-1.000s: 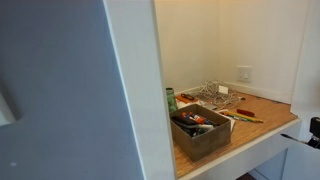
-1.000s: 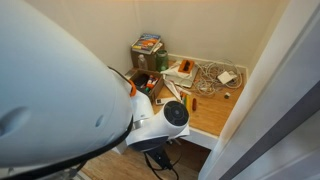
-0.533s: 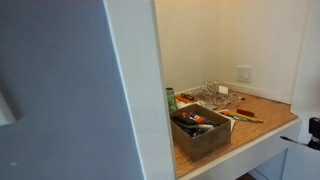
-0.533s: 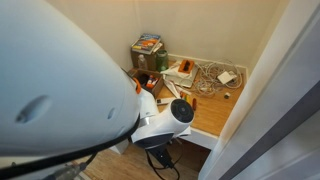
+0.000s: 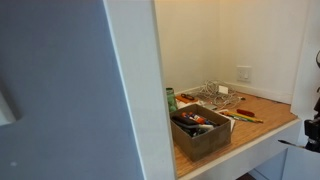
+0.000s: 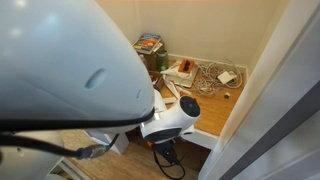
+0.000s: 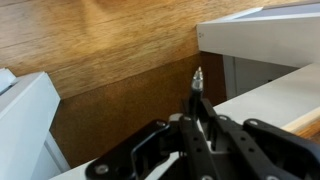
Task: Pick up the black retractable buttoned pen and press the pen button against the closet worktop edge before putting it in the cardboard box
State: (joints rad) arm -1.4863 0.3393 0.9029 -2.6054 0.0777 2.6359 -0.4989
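In the wrist view, two fingers (image 7: 213, 133) are clamped on the one black pen (image 7: 197, 92), its tip pointing up over brown wood. Two boxes sit on the bench (image 5: 262, 128).

– What does the arm look like?
– A glossy white rounded arm shell (image 6: 70, 70) with two small dark marks, then a white ball-shaped joint (image 6: 172, 120) with a dark round cap. A black cable (image 6: 168, 158) loops beneath.
– And the tip?
– A matte black gripper (image 7: 198, 128), all angular linkage bars.
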